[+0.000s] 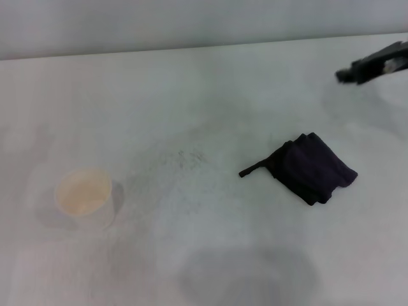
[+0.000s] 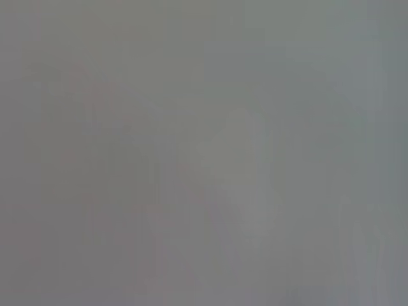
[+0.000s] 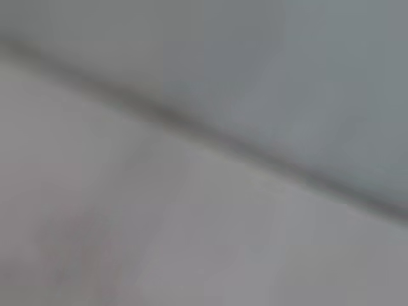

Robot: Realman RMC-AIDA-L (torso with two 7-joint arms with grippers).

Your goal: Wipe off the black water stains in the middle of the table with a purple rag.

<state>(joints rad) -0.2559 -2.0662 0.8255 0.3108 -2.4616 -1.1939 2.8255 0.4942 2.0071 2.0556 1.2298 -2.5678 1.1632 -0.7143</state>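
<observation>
Our white worktop (image 1: 204,89) with faint grey smears mid-surface, purple rag (image 1: 312,168) lying right, cup (image 1: 85,197) left, our right gripper (image 1: 373,65) far right, jaws unclear to us, grey wall behind

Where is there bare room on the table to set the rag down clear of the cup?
The table is bare along the far strip behind the rag, and between the cup and rag, apart from faint grey smudges. The near edge is bare too. Only the far right corner is occupied, by the right tool above it.
</observation>
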